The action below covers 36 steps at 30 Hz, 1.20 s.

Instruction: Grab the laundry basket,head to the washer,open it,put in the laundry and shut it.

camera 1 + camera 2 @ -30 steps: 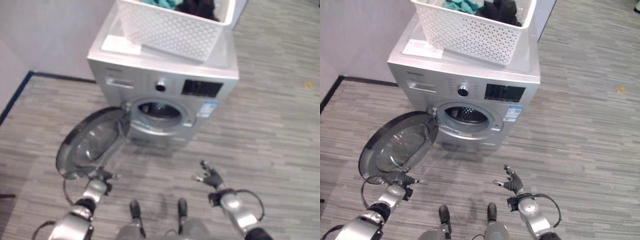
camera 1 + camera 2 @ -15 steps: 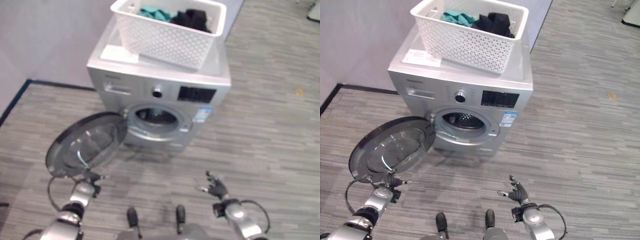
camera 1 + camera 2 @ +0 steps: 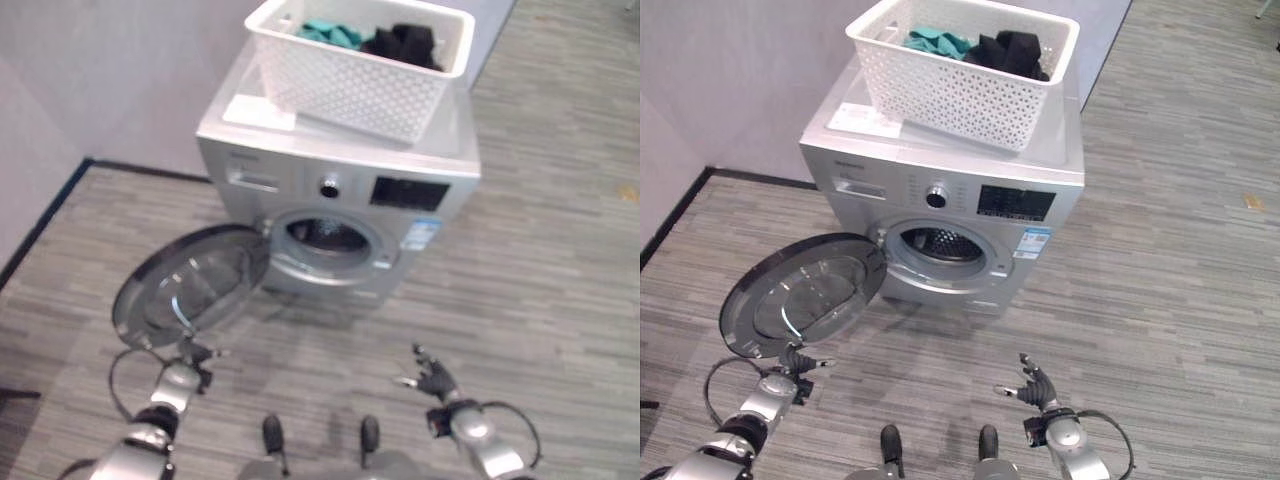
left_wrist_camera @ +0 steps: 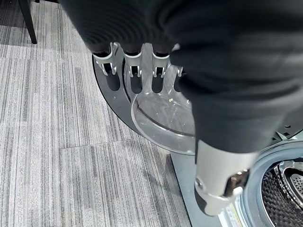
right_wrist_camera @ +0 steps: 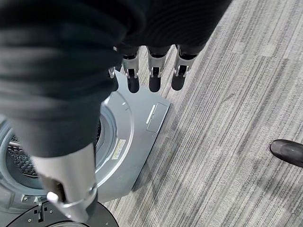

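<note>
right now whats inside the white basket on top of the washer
In the laundry basket on the washer lie a teal garment and a black one. Anything beneath them is covered.

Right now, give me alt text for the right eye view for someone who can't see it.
A silver washer stands with its round door swung open, a white laundry basket of clothes on top. The robot's left hand and right hand, both open and empty, hang low over grey floor.

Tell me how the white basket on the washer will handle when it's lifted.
The basket looks like rigid perforated plastic, so it should keep its shape when gripped. It holds only a few clothes, so it is probably light. The clothes lie toward one end, so it may tip slightly that way. It rests flat on the washer and might slide if nudged.
</note>
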Tool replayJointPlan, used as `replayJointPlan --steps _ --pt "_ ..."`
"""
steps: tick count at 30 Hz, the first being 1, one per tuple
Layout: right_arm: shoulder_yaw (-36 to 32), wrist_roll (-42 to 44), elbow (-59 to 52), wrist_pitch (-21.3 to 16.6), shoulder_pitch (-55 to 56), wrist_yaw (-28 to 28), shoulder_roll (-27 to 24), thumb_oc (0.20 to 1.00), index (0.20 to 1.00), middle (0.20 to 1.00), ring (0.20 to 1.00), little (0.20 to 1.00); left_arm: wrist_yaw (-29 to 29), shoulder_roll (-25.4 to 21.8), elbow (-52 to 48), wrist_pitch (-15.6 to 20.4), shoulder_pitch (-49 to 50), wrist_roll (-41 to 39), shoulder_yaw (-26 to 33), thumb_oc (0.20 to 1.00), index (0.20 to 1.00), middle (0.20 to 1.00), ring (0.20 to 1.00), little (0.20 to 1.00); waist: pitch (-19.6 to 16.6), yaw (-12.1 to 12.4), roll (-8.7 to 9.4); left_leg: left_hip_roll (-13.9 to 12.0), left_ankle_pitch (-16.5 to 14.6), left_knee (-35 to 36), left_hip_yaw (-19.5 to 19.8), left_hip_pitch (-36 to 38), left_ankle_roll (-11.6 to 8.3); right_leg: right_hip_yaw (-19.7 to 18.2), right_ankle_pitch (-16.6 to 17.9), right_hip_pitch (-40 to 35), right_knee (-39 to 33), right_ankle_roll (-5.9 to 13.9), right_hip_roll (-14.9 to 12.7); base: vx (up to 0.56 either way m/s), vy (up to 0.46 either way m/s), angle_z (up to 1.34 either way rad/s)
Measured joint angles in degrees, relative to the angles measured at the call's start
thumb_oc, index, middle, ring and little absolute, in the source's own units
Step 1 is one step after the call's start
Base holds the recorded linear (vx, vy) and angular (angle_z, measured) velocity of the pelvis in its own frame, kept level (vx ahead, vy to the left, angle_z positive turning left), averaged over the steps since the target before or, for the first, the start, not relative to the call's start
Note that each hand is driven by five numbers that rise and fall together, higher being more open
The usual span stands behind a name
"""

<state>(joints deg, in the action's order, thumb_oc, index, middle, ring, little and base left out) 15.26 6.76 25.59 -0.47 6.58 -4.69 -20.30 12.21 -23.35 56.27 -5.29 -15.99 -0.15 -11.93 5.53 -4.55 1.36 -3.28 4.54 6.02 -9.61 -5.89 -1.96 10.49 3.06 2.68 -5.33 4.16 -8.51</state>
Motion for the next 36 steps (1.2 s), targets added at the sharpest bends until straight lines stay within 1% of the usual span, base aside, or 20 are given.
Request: replayJointPlan --steps 3,6,13,15,21,22,23,24,25,26,27,28,29,30,31,32,33,34,35,36 --pt "-1.12 -0.08 0.05 0.01 0.52 0.07 0.0 1.0 1.0 1.0 1.0 1.0 -0.01 -0.01 0.55 0.0 0.02 0.0 0.01 1.0 1.0 1.0 1.0 1.0 0.01 0.1 -0.1 0.03 0.0 0.0 0.83 0.06 0.0 0.7 -0.14 -0.51 0.0 -0.02 0.02 0.02 0.014 0.12" --pt "-1.24 -0.13 0.05 0.02 0.66 0.27 -0.03 1.0 1.0 1.0 1.0 1.0 -0.04 -0.03 0.55 0.02 0.14 0.0 0.17 1.0 1.0 1.0 1.0 1.0 0.0 0.68 -0.11 0.05 0.0 -0.01 0.83 0.07 0.0 0.7 -0.15 -0.54 0.0 -0.03 0.02 0.0 0.0 0.0" --pt "-1.58 -0.88 0.04 0.07 0.82 1.34 -0.02 1.0 1.0 1.0 1.0 1.0 -0.1 -0.09 -1.4 0.07 3.3 -0.26 1.12 1.0 1.0 1.0 1.0 1.0 -0.03 0.84 -0.09 0.06 -0.11 0.0 0.77 0.39 0.16 0.61 -0.15 -0.8 0.0 -0.04 0.01 0.01 0.01 0.0" --pt "-1.72 -1.86 0.04 0.09 0.83 1.34 -0.02 1.0 1.0 1.0 1.0 1.0 -0.12 -0.05 -4.11 0.54 4.75 -0.78 1.43 1.0 1.0 1.0 1.0 1.0 -0.07 0.85 -0.05 0.06 -0.12 0.0 0.67 0.54 0.17 0.5 -0.15 -0.9 0.0 -0.04 0.01 0.04 0.055 -0.02" --pt "-3.32 -0.85 0.36 0.57 0.75 1.41 0.75 1.0 1.0 1.0 1.0 1.0 -0.09 -0.1 -5.22 0.88 5.87 -1.24 2.07 1.0 1.0 1.0 1.0 1.0 -0.53 0.78 0.58 0.05 -0.28 0.01 -0.42 1.48 0.03 -0.84 -0.3 -1.14 0.01 -0.17 0.0 -0.01 0.057 -0.1" --pt "-4.04 0.69 0.75 0.7 0.54 1.24 1.03 1.0 1.0 1.0 1.0 1.0 0.02 0.04 -5.81 0.89 6.46 -1.68 2.35 1.0 1.0 1.0 1.0 1.0 -0.64 1.07 0.89 -0.01 -0.24 -0.78 -0.94 1.44 -0.36 -1.69 -0.29 -1.1 0.01 -0.1 0.22 -0.14 0.117 -0.02" --pt "-5.11 2.47 2.06 0.72 0.51 0.35 1.11 1.0 1.0 1.0 1.0 1.0 0.05 1.11 -6.18 1.16 5.46 -2.83 2.35 1.0 1.0 1.0 1.0 1.0 -0.68 1.18 1.43 0.02 -0.68 -3.64 -0.7 -0.91 -0.21 -0.98 -0.29 -0.67 -0.01 0.05 -0.15 -0.12 0.208 0.21" --pt "-6.32 3.19 2.6 0.95 0.54 -0.34 1.13 1.0 1.0 1.0 1.0 1.0 0.07 2.04 -6.17 1.14 4.03 -3.51 1.8 1.0 1.0 1.0 1.0 1.0 -0.47 0.84 1.63 0.08 -1.68 -6.26 -0.83 -3.13 -0.02 1.17 -0.2 -0.37 -0.01 0.13 -0.99 -0.02 0.273 0.56" --pt "-7.93 3.59 2.72 1.14 0.61 -0.99 1.04 1.0 1.0 1.0 1.0 1.0 0.01 3.22 -6.23 1.15 2.94 -3.97 1.09 1.0 1.0 1.0 1.0 1.0 -0.25 0.5 1.47 0.17 -2.88 -8.74 -0.91 -4.92 0.86 2.48 -0.19 -0.41 0.26 0.11 -1.27 0.04 0.179 0.47" --pt "-9.46 4.23 2.86 1.29 0.31 -1.31 1.32 1.0 1.0 1.0 1.0 1.0 -0.01 3.83 -7.02 1.15 3.29 -4.29 1.0 1.0 1.0 1.0 1.0 1.0 -0.25 0.55 1.5 1.04 -3.47 -9.03 -1.27 -4.74 1.76 2.5 -0.06 -0.53 0.63 0.27 -1.51 0.07 0.253 0.14" --pt "-11.62 4.62 3.56 1.29 -0.3 -2.08 1.74 1.0 1.0 1.0 1.0 1.0 0.0 4.16 -7.75 1.42 4.5 -4.56 1.0 1.0 1.0 1.0 1.0 1.0 -0.18 0.52 1.19 1.06 -3.63 -7.5 -1.04 -3.17 2.21 1.26 -0.3 -0.61 1.6 0.25 -2.04 0.09 0.283 -0.19" --pt "-13.11 4.66 3.62 1.23 -0.54 -2.77 1.8 1.0 1.0 1.0 1.0 1.0 -0.02 4.16 -7.75 1.43 4.84 -4.57 0.94 1.0 1.0 1.0 1.0 1.0 -0.07 0.35 1.12 2.05 -3.68 -6.67 -1.76 -1.9 1.85 0.62 -0.49 -0.79 2.19 -0.01 -2.69 0.13 0.369 -0.1" --pt "-22.1 5.96 1.97 0.96 -0.82 -4.0 3.51 1.0 1.0 1.0 1.0 1.0 -0.14 5.21 -7.83 1.12 3.09 -4.58 0.57 1.0 1.0 1.0 1.0 1.0 3.04 -0.09 -1.51 3.06 -6.03 -9.6 -0.71 -2.09 6.03 0.82 -1.24 2.0 12.49 0.22 -4.06 0.14 0.345 0.09" --pt "-23.52 7.14 2.04 0.84 -1.34 -5.22 3.02 1.0 1.0 1.0 1.0 1.0 -0.1 5.9 -8.09 1.18 3.2 -4.59 0.68 1.0 1.0 1.0 1.0 1.0 3.6 -0.47 -3.35 1.87 -6.19 -9.93 -0.56 -1.52 5.91 -0.12 -1.91 4.52 18.27 0.13 -4.28 0.09 0.23 0.12" --pt "-23.33 7.55 2.63 0.91 -0.38 -5.79 2.14 1.0 1.0 1.0 1.0 1.0 -0.07 5.89 -8.47 1.33 3.61 -4.59 0.76 1.0 1.0 1.0 1.0 1.0 3.31 -0.82 -3.54 2.71 -6.43 -9.85 -1.3 -0.68 4.91 -1.5 -1.31 6.53 23.27 -0.72 -4.86 0.1 0.184 -0.02" --pt "-23.92 8.34 2.38 0.79 0.11 -6.32 2.17 1.0 1.0 1.0 1.0 1.0 0.01 5.54 -8.7 1.28 3.6 -4.59 1.0 1.0 1.0 1.0 1.0 1.0 3.78 -0.95 -3.5 3.51 -7.84 -10.0 -0.21 0.13 6.45 -3.33 -1.38 8.19 28.22 0.37 -5.81 0.12 0.065 0.07" --pt "-24.12 9.22 2.47 0.72 0.43 -6.82 2.54 1.0 1.0 1.0 1.0 1.0 -0.01 5.16 -9.38 1.26 4.01 -4.6 1.51 1.0 1.0 1.0 1.0 1.0 4.08 -1.36 -3.58 3.23 -7.5 -10.52 -0.36 0.05 6.07 -4.27 -1.98 10.05 33.19 -0.01 -5.93 0.24 0.054 0.09" --pt "-24.92 9.66 2.58 0.69 1.67 -7.72 5.14 1.0 1.0 1.0 1.0 1.0 -0.09 2.84 -10.51 1.22 4.24 -4.61 1.38 1.0 1.0 1.0 1.0 1.0 3.81 -1.96 -2.02 6.67 -8.98 -11.62 -1.1 0.6 8.36 -5.15 -2.89 13.27 31.84 0.01 -7.02 0.2 0.014 0.21" --pt "-25.74 9.69 1.72 0.08 2.2 -7.86 6.84 1.0 1.0 1.0 1.0 1.0 -0.08 1.35 -11.07 1.13 3.94 -4.59 1.96 1.0 1.0 1.0 1.0 1.0 3.84 -2.65 1.76 9.38 -12.41 -24.58 -3.26 -1.77 12.04 -6.5 -6.18 13.57 29.22 1.28 -9.55 0.19 -0.028 0.08" --pt "-25.64 10.38 0.56 -0.6 2.82 -8.06 5.01 1.0 1.0 1.0 1.0 1.0 -0.07 1.71 -11.16 1.21 4.55 -4.6 3.32 1.0 1.0 1.0 1.0 1.0 3.37 -3.05 -0.59 7.73 -23.63 -27.85 -1.16 -1.06 8.12 -9.05 -8.76 12.09 24.72 4.47 -5.9 0.16 -0.041 0.08"
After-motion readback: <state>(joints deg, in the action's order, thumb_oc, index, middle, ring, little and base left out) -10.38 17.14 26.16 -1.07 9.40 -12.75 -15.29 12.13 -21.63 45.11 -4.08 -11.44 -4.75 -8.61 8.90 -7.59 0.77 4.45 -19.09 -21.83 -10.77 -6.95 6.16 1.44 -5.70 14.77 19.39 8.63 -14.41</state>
